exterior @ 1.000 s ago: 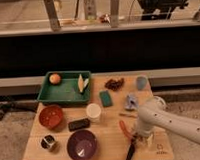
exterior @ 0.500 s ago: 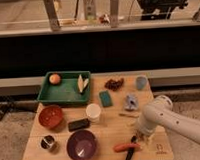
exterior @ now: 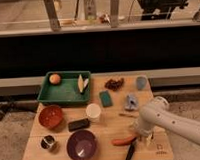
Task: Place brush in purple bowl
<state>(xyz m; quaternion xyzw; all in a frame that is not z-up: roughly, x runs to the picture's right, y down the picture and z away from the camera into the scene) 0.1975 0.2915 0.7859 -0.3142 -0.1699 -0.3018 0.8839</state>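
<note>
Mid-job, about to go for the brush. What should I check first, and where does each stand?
1. Brush located: ok, at the front edge of the table, right of the purple bowl.
2. Purple bowl free: ok, nothing seen inside.
3. Tool above brush: not ok, it hangs up and right of it.
4. Orange-red sausage-like piece clear of brush: cannot tell, they lie very close.
5. Brush fully on table: cannot tell, it reaches the picture's bottom.

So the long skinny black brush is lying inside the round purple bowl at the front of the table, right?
Not quite. The camera view shows the long skinny black brush lying on the wooden table beside the round purple bowl, close to the gripper.
</note>
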